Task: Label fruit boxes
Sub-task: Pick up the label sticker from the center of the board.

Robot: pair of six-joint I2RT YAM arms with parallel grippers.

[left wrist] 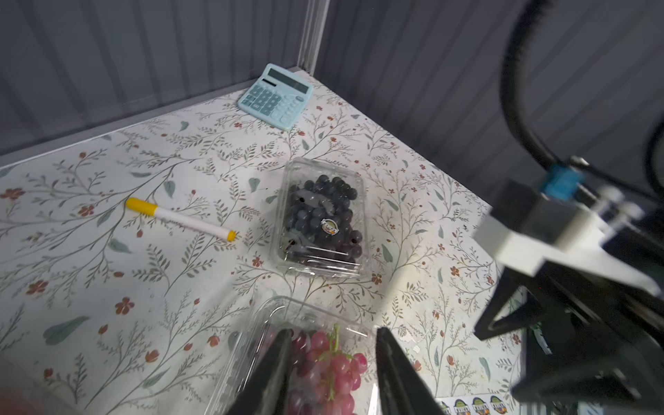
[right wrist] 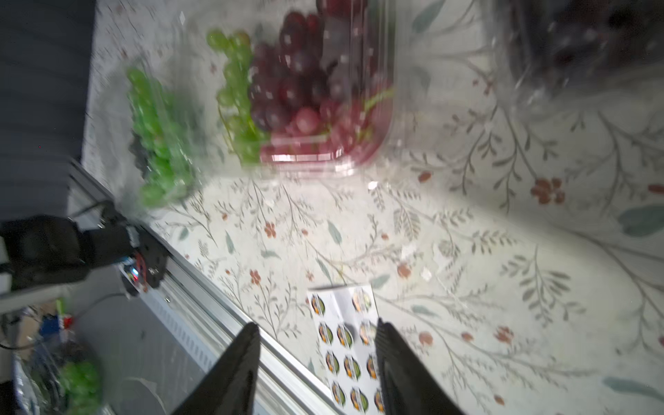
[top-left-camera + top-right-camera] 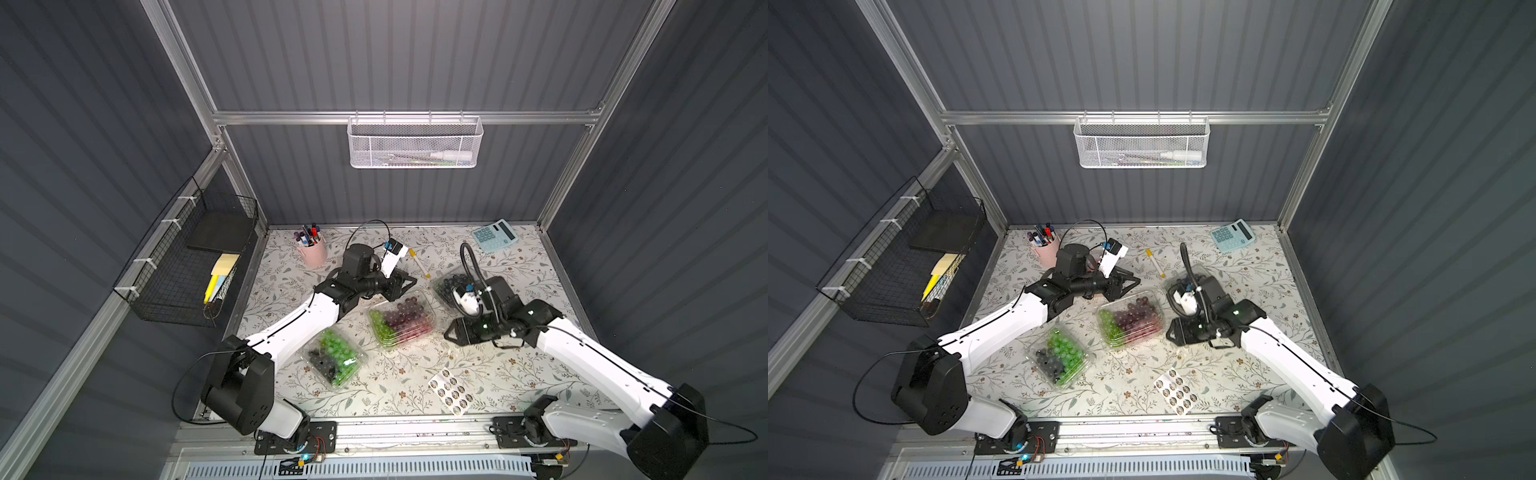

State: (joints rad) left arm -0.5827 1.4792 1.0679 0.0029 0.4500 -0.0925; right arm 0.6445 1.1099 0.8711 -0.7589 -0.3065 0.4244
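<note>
Left gripper (image 3: 409, 284): its two black fingers stood spread with nothing pinched between them, over the far end of the green-and-red grape box (image 3: 401, 318). It did not touch the lid.
Right gripper (image 3: 448, 332): its fingers were spread too and held nothing. The tips pointed at the right-hand side of that same box, just beside it and apart from it.
Green-and-red grape box: it lay closed in the middle of the table (image 3: 519, 374), between the two grippers.
Blueberry box (image 1: 319, 219): it sat behind and to the right of the grape box. From above it was partly hidden by the right arm's wrist. A round sticker (image 1: 330, 227) showed on its lid.
Green-and-black grape box (image 3: 334, 359): it sat toward the front left, beside the left arm.
Sticker sheet (image 3: 451, 390): it lay flat near the front edge, right of centre.
Marker (image 3: 419, 262): white with a yellow cap, it lay behind the grape box.
Calculator (image 3: 494, 235): pale blue, it sat in the back right corner.
Pink cup (image 3: 312, 249): holding pens, it stood at the back left.
</note>
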